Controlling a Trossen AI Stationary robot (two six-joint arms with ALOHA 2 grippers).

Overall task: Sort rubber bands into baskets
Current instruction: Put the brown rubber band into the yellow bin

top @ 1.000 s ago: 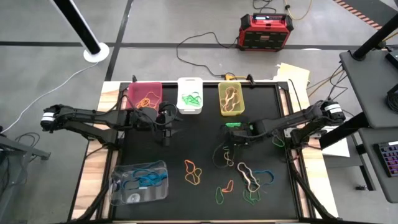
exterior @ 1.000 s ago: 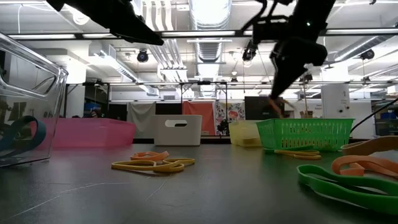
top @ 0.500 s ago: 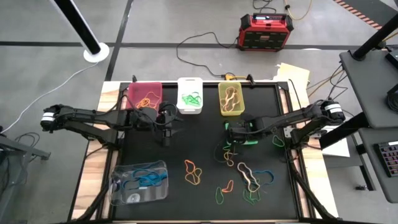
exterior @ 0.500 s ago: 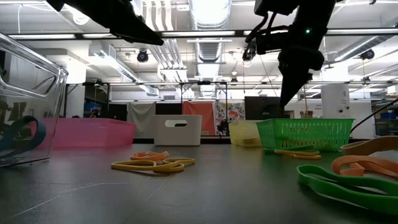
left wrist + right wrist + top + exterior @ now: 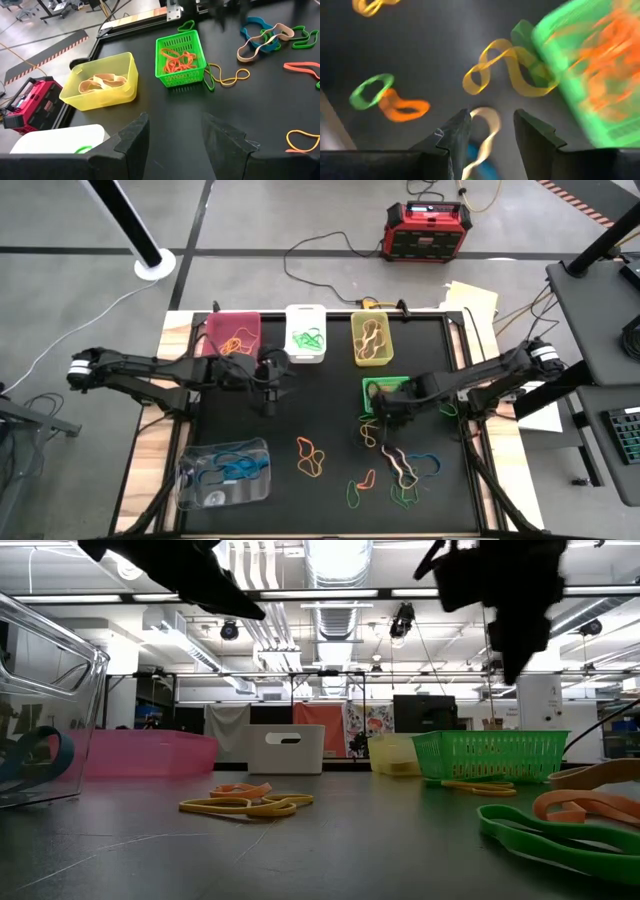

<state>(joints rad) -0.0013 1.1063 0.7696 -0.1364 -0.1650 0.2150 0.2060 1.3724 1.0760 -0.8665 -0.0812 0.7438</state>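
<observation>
yellow band [image 5: 507, 70] lying flat, beside green basket [image 5: 585, 75]

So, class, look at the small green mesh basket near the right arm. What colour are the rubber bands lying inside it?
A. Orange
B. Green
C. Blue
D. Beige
A. In the left wrist view the green mesh basket holds a tangle of orange bands, while the beige ones lie in the yellow basket beside it.

We see the bench [image 5: 330, 380] from overhead, level at benchtop, plus two wrist views; all share the green mesh basket [image 5: 385, 392].
</observation>
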